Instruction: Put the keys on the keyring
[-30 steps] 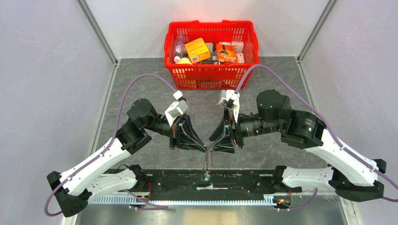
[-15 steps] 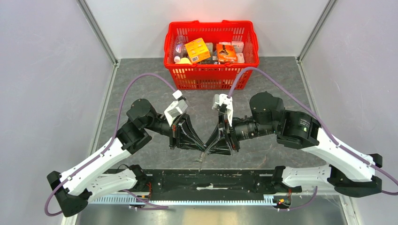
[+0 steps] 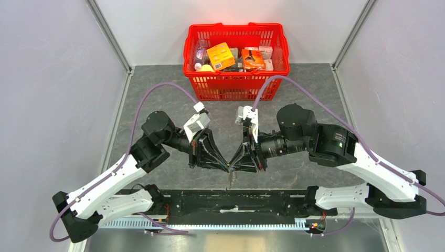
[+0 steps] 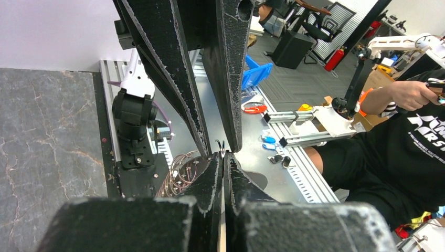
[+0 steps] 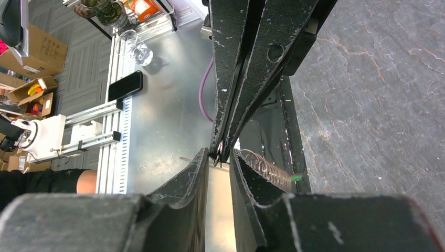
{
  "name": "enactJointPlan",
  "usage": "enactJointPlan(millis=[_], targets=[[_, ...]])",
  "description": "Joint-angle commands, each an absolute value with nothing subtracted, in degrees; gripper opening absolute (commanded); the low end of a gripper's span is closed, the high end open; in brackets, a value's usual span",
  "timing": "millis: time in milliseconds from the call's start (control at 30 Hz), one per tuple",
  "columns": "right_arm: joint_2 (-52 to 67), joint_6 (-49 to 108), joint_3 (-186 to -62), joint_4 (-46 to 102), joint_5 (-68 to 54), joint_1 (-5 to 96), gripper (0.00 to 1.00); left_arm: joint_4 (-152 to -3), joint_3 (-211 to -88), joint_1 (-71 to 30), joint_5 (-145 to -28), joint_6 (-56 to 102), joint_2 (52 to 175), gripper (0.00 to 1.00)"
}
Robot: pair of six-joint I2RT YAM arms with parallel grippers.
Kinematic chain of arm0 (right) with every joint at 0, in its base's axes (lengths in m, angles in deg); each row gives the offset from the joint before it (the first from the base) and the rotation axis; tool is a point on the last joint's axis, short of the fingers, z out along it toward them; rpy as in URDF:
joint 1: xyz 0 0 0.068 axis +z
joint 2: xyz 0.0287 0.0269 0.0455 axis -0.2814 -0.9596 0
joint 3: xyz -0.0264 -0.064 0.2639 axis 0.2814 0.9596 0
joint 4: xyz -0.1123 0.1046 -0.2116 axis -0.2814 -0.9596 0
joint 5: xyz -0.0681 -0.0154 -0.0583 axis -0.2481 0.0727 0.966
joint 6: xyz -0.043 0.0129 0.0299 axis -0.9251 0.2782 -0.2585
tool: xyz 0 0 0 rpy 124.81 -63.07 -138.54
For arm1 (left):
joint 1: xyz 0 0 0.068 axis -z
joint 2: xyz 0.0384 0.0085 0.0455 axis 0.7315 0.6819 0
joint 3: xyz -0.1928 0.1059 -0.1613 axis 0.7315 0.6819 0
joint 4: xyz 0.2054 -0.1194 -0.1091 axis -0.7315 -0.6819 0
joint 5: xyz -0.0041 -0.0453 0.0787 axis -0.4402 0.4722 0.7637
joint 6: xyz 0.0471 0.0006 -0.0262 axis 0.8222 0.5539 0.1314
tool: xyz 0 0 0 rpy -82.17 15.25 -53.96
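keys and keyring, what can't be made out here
yellow key: at most a speck at the meeting tips, from above
green key: only a speck, right wrist view
keyring: mostly behind the right gripper and left gripper in the wrist views; too thin from above
whether a key is threaded: the meeting tips hide it

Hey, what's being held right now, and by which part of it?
The left pincer pinches the keyring by its bare wire, near the coiled stretch. The right pincer is not gripping it yet.
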State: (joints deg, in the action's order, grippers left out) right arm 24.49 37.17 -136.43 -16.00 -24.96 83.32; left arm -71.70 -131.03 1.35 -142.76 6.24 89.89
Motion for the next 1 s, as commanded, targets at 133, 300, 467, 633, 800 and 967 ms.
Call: enactJointPlan(millis=[133, 300, 467, 633, 800, 967], targets=[[24.8, 36.4, -138.8, -14.1, -23.8, 84.7, 0.24, -69.0, -130.8, 1.4, -143.0, 4.8, 89.3, 0.02], [25.1, 36.3, -138.5, -14.2, -23.3, 85.0, 0.17, -69.0, -130.8, 1.4, -143.2, 4.7, 89.1, 0.02], [25.2, 37.7, -137.8, -12.8, -22.2, 85.4, 0.0, -69.0, -130.8, 1.4, -143.1, 4.7, 89.5, 0.03], [24.8, 41.2, -136.6, -10.9, -17.9, 85.9, 0.0, -72.6, -131.8, 1.4, -140.6, 7.0, 90.3, 0.24], [25.3, 43.1, -135.7, -10.3, -13.7, 86.2, 0.0, -78.2, -133.6, 1.4, -137.6, 10.5, 90.1, 0.37], [26.4, 44.6, -135.2, -9.6, -10.4, 86.3, 0.0, -82.7, -134.3, 1.4, -136.0, 12.7, 88.8, 0.4]])
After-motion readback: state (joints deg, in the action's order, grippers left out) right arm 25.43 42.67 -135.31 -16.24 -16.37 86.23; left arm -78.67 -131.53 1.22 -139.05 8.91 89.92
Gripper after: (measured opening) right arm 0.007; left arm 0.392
